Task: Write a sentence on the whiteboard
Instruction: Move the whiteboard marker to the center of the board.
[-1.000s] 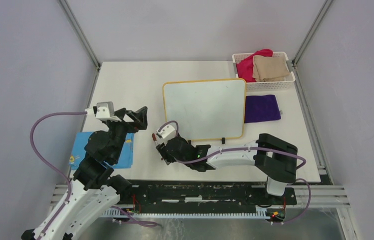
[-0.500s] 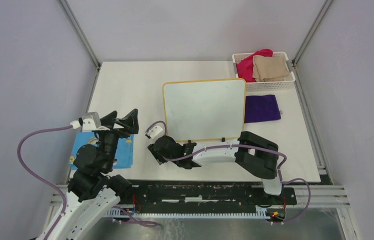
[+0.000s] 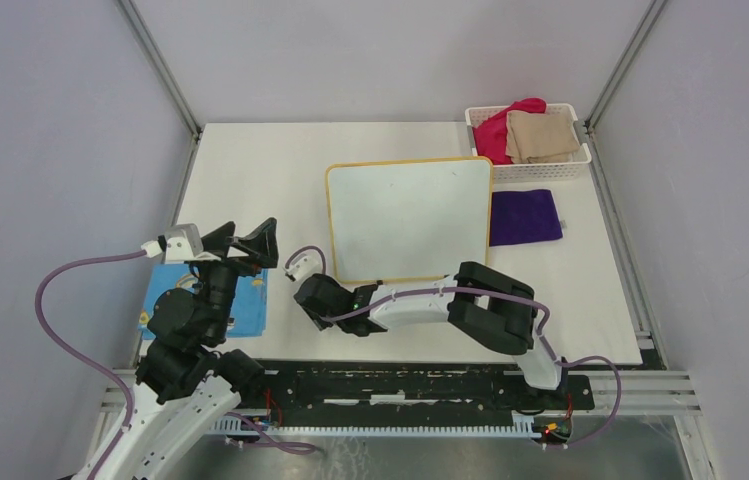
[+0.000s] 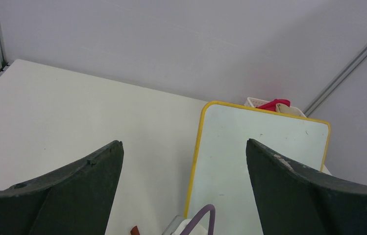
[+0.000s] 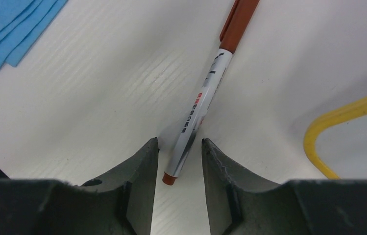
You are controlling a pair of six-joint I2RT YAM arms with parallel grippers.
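The whiteboard [image 3: 410, 215] lies flat mid-table, glossy white in a yellow frame, also seen in the left wrist view [image 4: 259, 156]; its yellow corner [image 5: 338, 117] shows in the right wrist view. No sentence is in view on it, only faint specks. A white marker [image 5: 201, 103] with a brown-red cap lies on the table left of the board's near corner. My right gripper [image 5: 179, 142] [image 3: 312, 300] is low over it, its jaws straddling the marker's tail with small gaps on both sides, open. My left gripper [image 3: 247, 240] [image 4: 183, 142] hangs wide open and empty above the table.
A blue card [image 3: 205, 300] [image 5: 10, 29] lies near the front left, partly under the left arm. A white basket [image 3: 578, 160] with red and beige cloths stands at the back right. A purple cloth [image 3: 525, 217] lies right of the board.
My right arm has reached further left over the marker and its jaws have narrowed around it. The left arm pulled back to the left early on, then stayed still.
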